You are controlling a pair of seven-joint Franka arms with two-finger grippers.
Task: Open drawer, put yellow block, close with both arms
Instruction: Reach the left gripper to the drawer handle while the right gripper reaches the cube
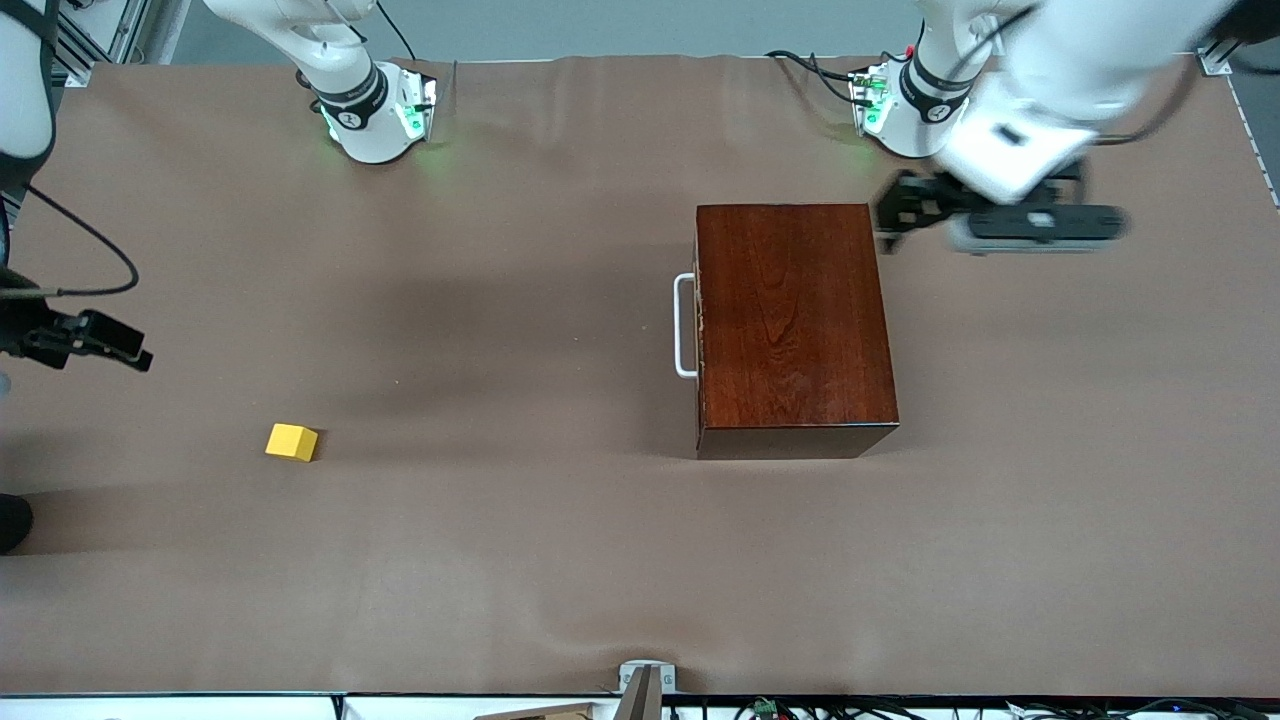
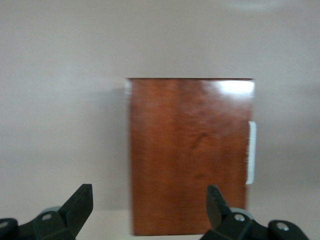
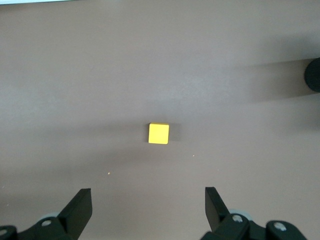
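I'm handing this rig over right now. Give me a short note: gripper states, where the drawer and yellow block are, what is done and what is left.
Left gripper: open, empty, up in the air beside the box's end nearest the arm bases.
Right gripper: open, empty, up over bare table at the right arm's end, the yellow block in its wrist view.
Drawer: shut inside the dark wooden box, white handle facing the right arm's end.
Yellow block: on the table, untouched, nearer the front camera than the handle.
Done: nothing yet.
Left: open the drawer, put the block in, close it with both arms.
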